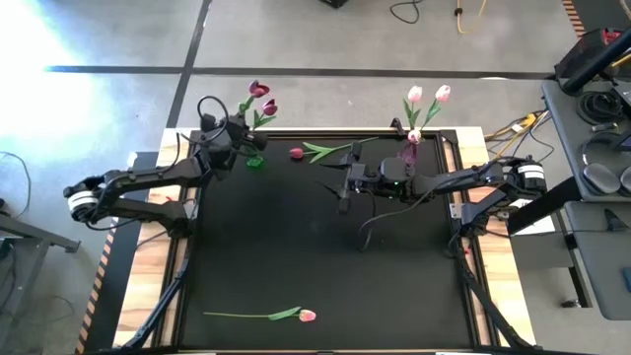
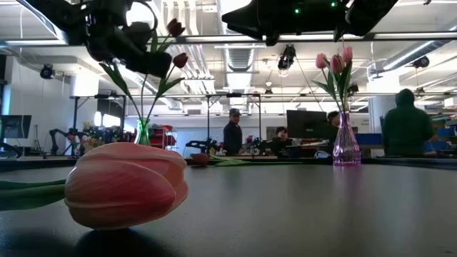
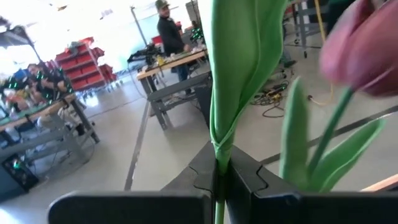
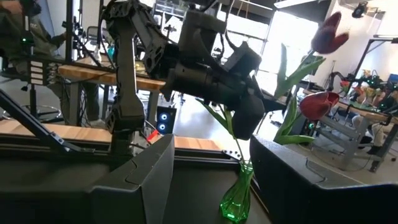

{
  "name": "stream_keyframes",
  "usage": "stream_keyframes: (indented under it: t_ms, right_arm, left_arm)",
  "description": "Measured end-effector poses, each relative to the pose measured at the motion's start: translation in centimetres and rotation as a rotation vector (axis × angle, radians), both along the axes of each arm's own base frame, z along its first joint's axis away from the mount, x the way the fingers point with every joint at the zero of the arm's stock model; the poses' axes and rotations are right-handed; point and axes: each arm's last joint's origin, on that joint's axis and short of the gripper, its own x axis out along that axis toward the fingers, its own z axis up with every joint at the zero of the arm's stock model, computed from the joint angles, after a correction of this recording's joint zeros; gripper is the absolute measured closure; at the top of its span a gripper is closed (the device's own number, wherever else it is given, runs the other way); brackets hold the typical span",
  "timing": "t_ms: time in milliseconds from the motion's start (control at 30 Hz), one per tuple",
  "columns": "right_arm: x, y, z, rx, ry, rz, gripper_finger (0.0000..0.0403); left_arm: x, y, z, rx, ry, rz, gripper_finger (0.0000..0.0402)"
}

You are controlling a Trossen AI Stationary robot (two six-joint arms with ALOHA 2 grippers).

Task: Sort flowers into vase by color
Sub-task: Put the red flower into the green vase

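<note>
Left gripper [image 1: 240, 138]: fingers clamped on a maroon tulip's stem [image 3: 219, 180] above the green vase [image 1: 255, 160], two maroon tulips there. Right gripper [image 1: 344, 184]: fingers wide, empty, mid-mat. Purple vase [image 1: 413, 148]: three pink tulips; mat: one maroon tulip [image 1: 297, 153], one pink tulip [image 1: 307, 316].

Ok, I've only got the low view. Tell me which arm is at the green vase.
Observer: The left gripper, over the green vase at the mat's back left.
Operator: Say what it holds.
Observer: Its fingers are shut on one green stem.
Operator: Report the other arm.
Observer: The right gripper is open and empty, facing the green vase from mid-mat.
</note>
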Motion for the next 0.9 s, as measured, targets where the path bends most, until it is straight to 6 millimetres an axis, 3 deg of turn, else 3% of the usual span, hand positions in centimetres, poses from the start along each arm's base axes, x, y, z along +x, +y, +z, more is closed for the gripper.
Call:
stream_keyframes:
  t_ms: [200, 700, 800, 900]
  right_arm:
    - [0.00, 0.00, 0.00, 0.001, -0.001, 0.000, 0.0200]
    - [0.00, -0.03, -0.01, 0.000, 0.000, -0.001, 0.0200]
    - [0.00, -0.03, -0.01, -0.001, 0.000, -0.001, 0.0200]
    - [0.00, -0.03, -0.01, -0.001, 0.000, -0.001, 0.0200]
  left_arm:
    - [-0.41, 0.25, -0.80, -0.020, -0.023, 0.021, 0.0394]
    - [-0.41, 0.24, -0.61, -0.013, -0.030, 0.020, 0.0288]
    - [-0.41, 0.24, -0.61, -0.013, -0.030, 0.020, 0.0289]
    - [-0.41, 0.24, -0.62, -0.013, -0.030, 0.017, 0.0317]
